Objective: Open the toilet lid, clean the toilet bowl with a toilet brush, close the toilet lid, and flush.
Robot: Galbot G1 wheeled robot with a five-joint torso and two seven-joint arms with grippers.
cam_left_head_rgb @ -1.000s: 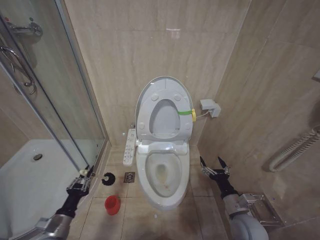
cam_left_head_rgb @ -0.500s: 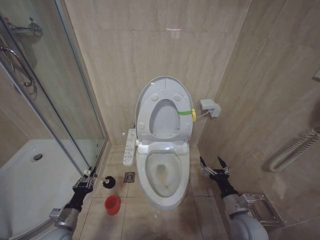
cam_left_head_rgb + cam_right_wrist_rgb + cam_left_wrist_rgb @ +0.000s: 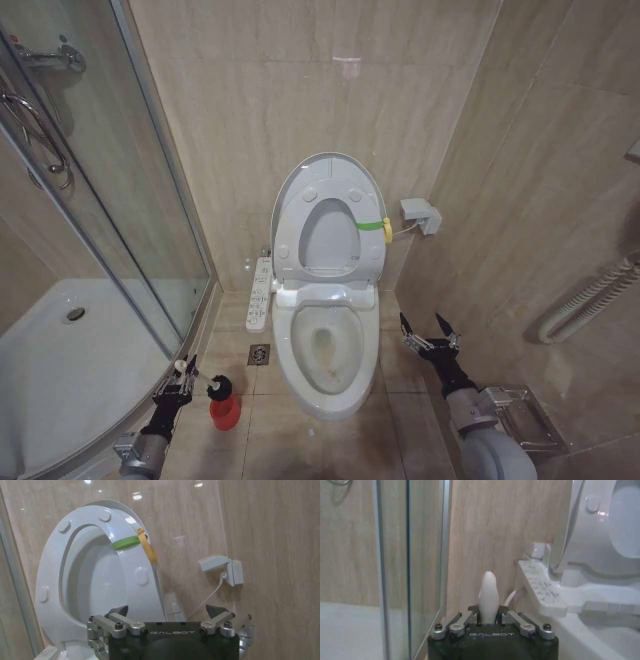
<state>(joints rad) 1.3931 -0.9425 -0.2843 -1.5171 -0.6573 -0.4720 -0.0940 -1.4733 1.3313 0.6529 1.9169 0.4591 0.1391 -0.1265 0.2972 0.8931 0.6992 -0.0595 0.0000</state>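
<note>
Two fingers of my left claw (image 3: 182, 381) are clamped on the pale handle of the toilet brush (image 3: 488, 592), low by the shower glass, its dark head over the red holder (image 3: 225, 411) on the floor. If that thin handle twists in my grip, I judge the head could miss the holder and tip it. My right claw (image 3: 430, 333) waits spread and empty beside the toilet bowl (image 3: 325, 350). Behind it, the toilet lid (image 3: 330, 165) stands upright.

Glossy white plastic is shown by the toilet lid (image 3: 330, 170), and smooth glazed ceramic by the toilet bowl (image 3: 325, 395). The walls (image 3: 300, 80) are clad in polished beige stone-look tile. The shower door (image 3: 90, 200) is of clear glass, framed in bright metal.
</note>
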